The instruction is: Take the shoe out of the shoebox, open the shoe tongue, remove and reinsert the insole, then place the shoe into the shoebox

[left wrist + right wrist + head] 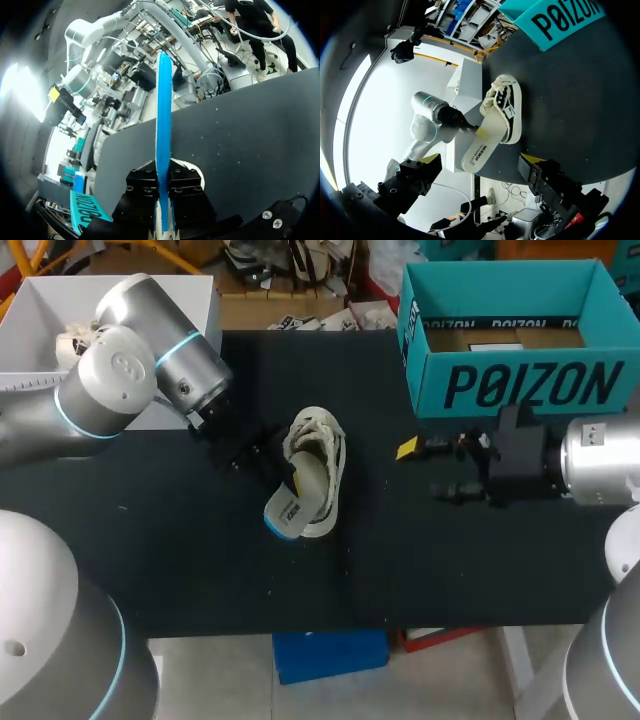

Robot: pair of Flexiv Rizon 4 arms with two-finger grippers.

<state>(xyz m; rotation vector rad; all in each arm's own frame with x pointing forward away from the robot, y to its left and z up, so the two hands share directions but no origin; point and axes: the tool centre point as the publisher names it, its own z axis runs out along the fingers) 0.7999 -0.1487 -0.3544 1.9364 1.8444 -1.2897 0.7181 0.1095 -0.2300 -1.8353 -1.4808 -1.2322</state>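
Across the black worktop (180,560), from where I stood, the biggest thing was the teal shoebox (520,385), which sat open at the far right corner. A white box (45,310) stood at the far left corner. Near the middle, well apart from the shoebox, lay the pale shoe (325,455), with its laced end towards the far edge. The insole (292,505), pale on top and blue along its edge, stuck partly out of the shoe at the near end. The left hand (163,192) was closed on the insole, a dark finger pressing each face, so the blue edge ran straight out ahead of it. The right hand (425,469) hung just in front of the shoebox, to the right of the shoe and clear of it, with its fingers spread and nothing between them.
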